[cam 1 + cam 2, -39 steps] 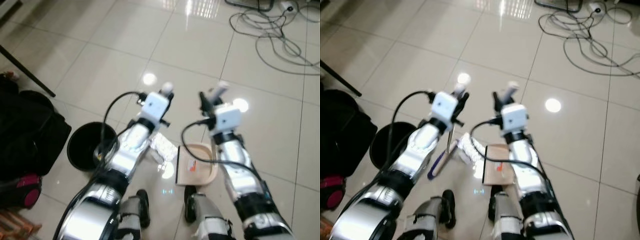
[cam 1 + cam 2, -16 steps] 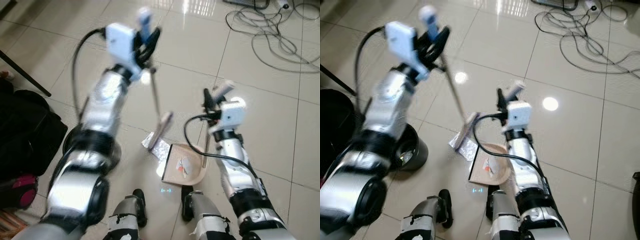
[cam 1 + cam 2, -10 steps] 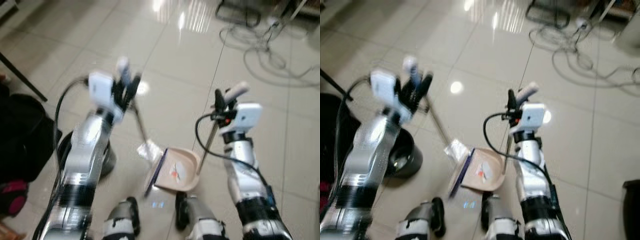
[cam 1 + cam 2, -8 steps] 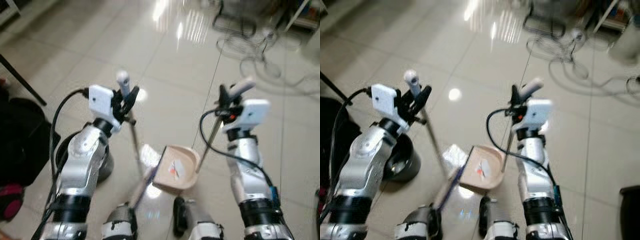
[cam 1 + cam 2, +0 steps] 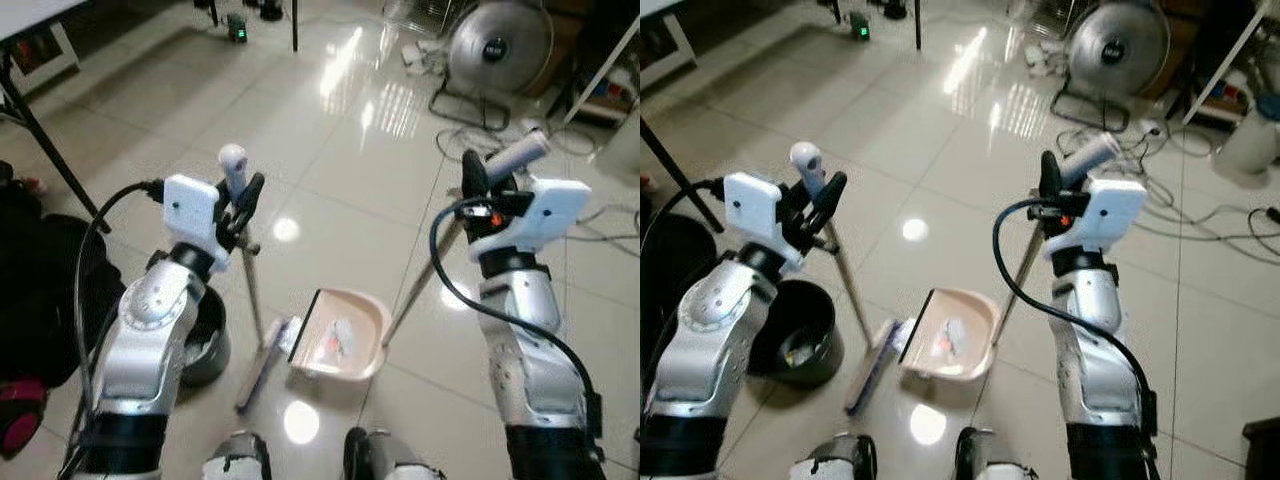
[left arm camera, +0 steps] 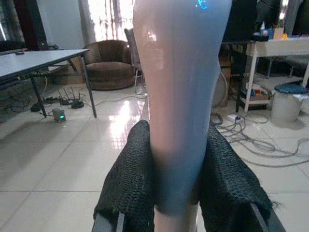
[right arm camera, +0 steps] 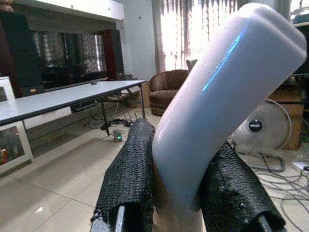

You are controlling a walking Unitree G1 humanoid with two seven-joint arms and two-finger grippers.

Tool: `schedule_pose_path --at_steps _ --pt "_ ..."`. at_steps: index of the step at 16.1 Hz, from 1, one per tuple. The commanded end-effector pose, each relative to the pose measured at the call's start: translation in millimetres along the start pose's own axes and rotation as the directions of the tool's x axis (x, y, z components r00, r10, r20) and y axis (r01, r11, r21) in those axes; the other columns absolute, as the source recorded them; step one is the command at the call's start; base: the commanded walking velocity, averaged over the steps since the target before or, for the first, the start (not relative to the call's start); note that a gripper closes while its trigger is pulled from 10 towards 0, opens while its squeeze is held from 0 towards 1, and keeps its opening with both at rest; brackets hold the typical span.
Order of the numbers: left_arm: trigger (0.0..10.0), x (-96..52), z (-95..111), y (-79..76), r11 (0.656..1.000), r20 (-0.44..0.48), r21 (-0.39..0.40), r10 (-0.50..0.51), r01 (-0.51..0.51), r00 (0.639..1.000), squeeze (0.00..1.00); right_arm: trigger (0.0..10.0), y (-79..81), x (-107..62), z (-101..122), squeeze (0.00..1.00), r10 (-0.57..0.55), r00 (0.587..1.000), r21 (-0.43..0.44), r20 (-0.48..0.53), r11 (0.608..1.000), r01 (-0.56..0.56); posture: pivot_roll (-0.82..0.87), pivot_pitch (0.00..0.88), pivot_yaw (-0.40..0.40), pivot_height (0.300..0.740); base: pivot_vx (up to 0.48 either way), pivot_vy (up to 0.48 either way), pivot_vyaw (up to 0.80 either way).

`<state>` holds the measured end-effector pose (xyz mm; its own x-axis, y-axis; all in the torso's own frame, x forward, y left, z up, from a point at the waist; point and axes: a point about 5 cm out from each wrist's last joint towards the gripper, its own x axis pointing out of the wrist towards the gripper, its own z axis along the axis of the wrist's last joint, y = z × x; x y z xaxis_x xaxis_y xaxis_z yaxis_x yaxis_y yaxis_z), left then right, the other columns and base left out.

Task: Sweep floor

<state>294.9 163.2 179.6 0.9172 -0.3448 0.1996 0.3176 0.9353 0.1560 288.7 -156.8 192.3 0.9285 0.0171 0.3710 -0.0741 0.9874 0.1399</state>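
Right now my left gripper (image 5: 243,196) is clamped around the pale handle of a broom (image 5: 251,296), its two black fingers (image 6: 131,186) pressing either side of the grip. The broom's thin pole runs down to its flat head, which rests on the glossy tiled floor (image 5: 330,130) just beside the dustpan (image 5: 340,335), on the pan's side nearer my left arm. My right gripper (image 5: 478,188) is closed on the pale handle of the dustpan's long pole (image 7: 212,101) (the pole slants down to the pan's far side). The tan dustpan sits on the floor between my arms, with a few light and reddish scraps inside it. A black bin (image 5: 800,345) stands beyond the broom head from the dustpan, under my left arm. Well beyond the dustpan, a floor fan (image 5: 498,40) and loose cables (image 5: 1200,215) lie on the tiles.
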Motion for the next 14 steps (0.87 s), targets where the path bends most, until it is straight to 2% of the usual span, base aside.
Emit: schedule_pose_path --at_steps 1,4,8,14 --pt "10.0 -1.8 6 -1.7 1.0 0.01 0.027 -0.016 0.015 1.0 0.0 10.0 -0.7 -1.2 11 0.0 -0.002 1.0 0.008 0.023 1.0 0.002 0.01 0.086 -0.047 0.74 0.0 0.0 0.0" --pt "10.0 -7.2 3 0.1 0.999 -0.03 0.027 -0.019 0.02 0.999 0.0 10.0 9.2 -0.7 17 0.0 0.067 0.997 0.02 -0.046 0.998 -0.066 0.0 0.087 -0.052 0.74 0.0 0.0 0.0" --pt "10.0 -11.9 0 -3.4 0.999 -0.053 0.029 -0.028 0.03 0.998 0.0 10.0 11.3 5.7 32 0.0 0.089 0.995 0.016 -0.037 0.996 -0.088 0.0 0.086 -0.051 0.74 0.0 0.0 0.0" --pt "10.0 -14.1 -2 -4.2 0.999 -0.076 0.033 -0.035 0.037 0.997 0.0 10.0 11.3 8.0 43 0.0 0.079 0.997 0.015 -0.028 0.997 -0.078 0.01 0.084 -0.047 0.74 -0.282 0.0 0.0"
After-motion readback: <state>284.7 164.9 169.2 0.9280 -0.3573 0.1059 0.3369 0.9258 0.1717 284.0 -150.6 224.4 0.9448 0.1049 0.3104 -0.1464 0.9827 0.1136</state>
